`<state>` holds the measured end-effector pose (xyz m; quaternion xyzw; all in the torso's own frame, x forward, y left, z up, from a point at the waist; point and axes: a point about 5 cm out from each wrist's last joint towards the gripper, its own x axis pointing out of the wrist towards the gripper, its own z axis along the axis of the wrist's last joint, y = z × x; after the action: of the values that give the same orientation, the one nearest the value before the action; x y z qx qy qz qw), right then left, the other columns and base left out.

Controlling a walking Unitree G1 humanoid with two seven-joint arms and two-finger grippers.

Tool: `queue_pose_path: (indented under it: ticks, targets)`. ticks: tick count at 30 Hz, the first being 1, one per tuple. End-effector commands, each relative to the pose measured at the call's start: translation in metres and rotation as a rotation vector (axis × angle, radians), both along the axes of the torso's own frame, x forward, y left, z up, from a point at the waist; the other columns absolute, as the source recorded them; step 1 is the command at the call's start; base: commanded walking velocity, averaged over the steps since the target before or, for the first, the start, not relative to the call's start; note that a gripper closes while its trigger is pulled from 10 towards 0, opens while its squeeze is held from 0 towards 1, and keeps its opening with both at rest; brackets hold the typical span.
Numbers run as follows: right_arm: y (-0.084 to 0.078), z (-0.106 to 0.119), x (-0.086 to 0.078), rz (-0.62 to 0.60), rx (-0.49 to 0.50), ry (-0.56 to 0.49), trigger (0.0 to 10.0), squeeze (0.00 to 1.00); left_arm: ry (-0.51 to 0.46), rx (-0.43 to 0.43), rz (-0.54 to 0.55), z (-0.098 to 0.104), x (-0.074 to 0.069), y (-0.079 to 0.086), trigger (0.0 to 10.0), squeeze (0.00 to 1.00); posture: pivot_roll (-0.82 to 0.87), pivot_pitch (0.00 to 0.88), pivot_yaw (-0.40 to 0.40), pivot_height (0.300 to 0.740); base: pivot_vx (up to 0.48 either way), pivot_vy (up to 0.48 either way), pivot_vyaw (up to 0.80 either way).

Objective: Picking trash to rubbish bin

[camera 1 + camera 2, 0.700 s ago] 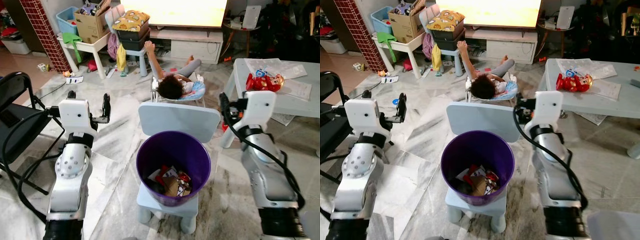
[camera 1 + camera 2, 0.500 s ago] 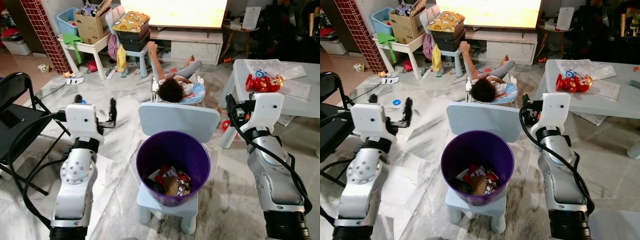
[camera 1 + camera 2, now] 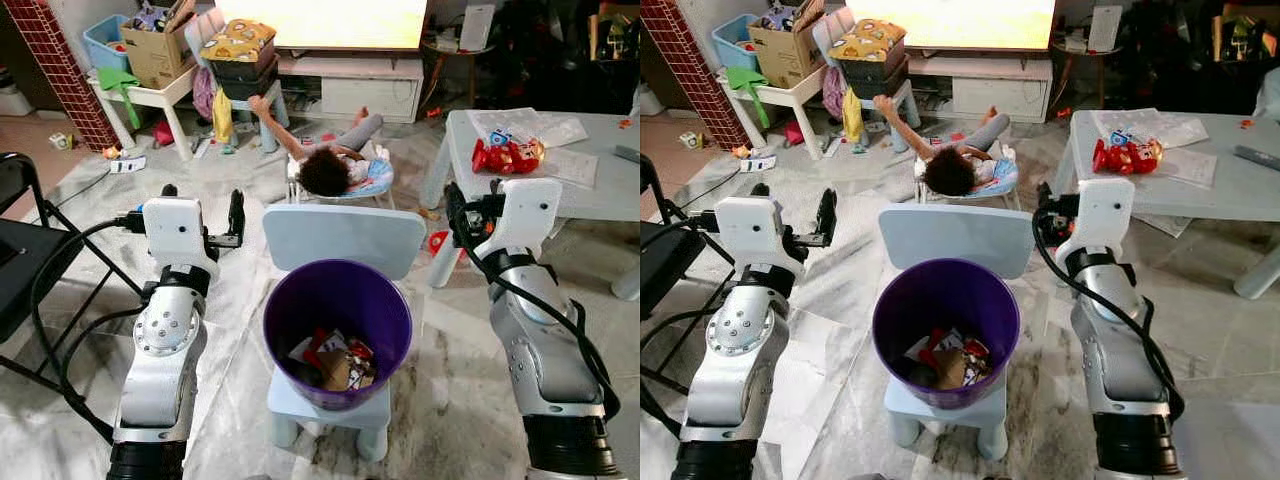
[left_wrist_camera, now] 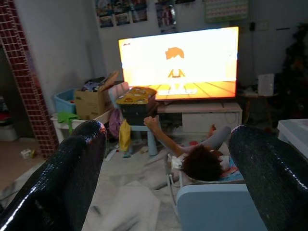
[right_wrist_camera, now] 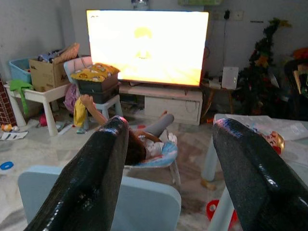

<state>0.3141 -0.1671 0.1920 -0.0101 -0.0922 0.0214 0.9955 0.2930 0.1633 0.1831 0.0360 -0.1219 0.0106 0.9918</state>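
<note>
My purple rubbish bin (image 3: 338, 330) sits on the seat of a small pale-blue chair (image 3: 344, 236), raised so I can drop things in from above; wrappers and scraps (image 3: 335, 362) already lie at its bottom. I hold both arms up and forward, flanking the bin. My left jaws (image 3: 200, 210) are spread and carry nothing; my right jaws (image 5: 168, 168) are spread and bare too. The bin lies below and between them, slightly nearer me. A person (image 3: 325, 165) lies back in a small low seat beyond the chair, so I judge any reach forward needs care.
</note>
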Motion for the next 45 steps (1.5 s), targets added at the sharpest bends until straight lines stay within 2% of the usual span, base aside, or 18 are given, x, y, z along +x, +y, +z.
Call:
queue_pose_path:
  ticks: [1, 6, 17, 45]
  targets:
    - [0.0013, 0.0016, 0.0011, 0.004, 0.003, 0.003, 10.0, 0.00, -0.014, 0.002, -0.001, 0.0056, -0.0004, -0.0002, 10.0, 0.00, 0.04, 0.075, 0.001, 0.740, 0.000, 0.000, 0.00]
    - [0.0006, 0.0021, 0.0026, 0.007, -0.001, 0.004, 10.0, 0.00, -0.009, -0.003, -0.004, 0.0057, 0.0000, -0.0007, 10.0, 0.00, 0.04, 0.081, -0.002, 0.740, 0.000, 0.000, 0.00]
    - [0.0028, 0.0021, 0.0040, 0.018, -0.006, 0.006, 10.0, 0.00, -0.006, -0.008, -0.008, 0.0061, 0.0015, 0.0002, 10.0, 0.00, 0.04, 0.076, -0.005, 0.740, -0.252, 0.000, 0.00]
    - [0.0062, 0.0090, 0.0092, 0.026, -0.001, -0.017, 10.0, 0.00, -0.007, -0.017, -0.011, 0.0080, 0.0047, -0.0004, 10.0, 0.00, 0.04, 0.073, -0.005, 0.740, -0.320, 0.000, 0.00]
